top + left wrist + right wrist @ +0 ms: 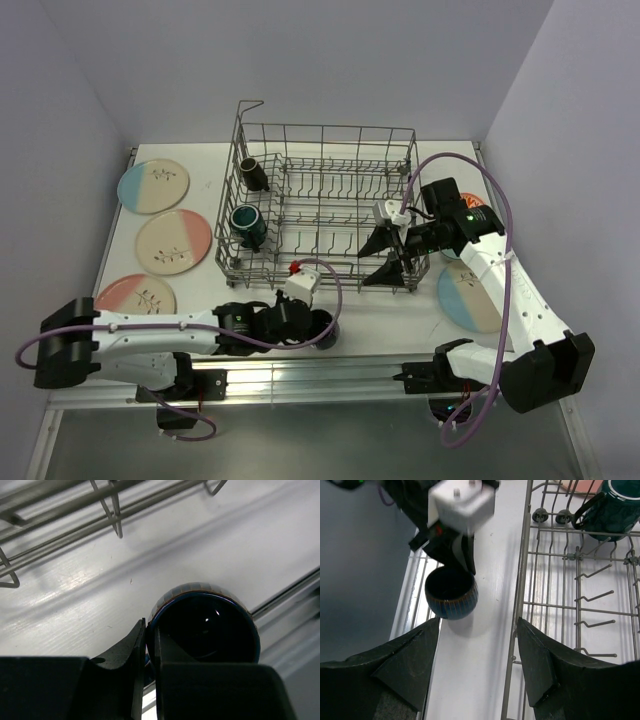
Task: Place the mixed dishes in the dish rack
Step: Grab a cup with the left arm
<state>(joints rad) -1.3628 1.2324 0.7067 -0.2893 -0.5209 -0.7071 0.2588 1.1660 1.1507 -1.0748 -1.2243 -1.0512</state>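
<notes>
The dark blue cup (205, 625) is held a little above the table (400, 320), just near of the dish rack (340, 215) and close to the near table edge. The left gripper (150, 630) is pinching its rim, one finger inside the mouth and one against the outer wall, jaws nearly together on that thin wall. This is probably the easiest hold on a cup with no handle showing. From such a grip the cup is likely to hang tilted as it rises further, so I judge the lift over the rack's tall near side calls for care. The right gripper (479, 622) is hovering wide open and empty over the rack's near right corner, seemingly waiting clear of the left arm's path. Inside the rack, a teal mug (245, 225) and a brown mug (252, 171) are lying along the left side, leaving the middle rows of tines free. Three plates (173, 242) are waiting on the table left of the rack, and a fourth plate (468, 296) is lying to the right.
</notes>
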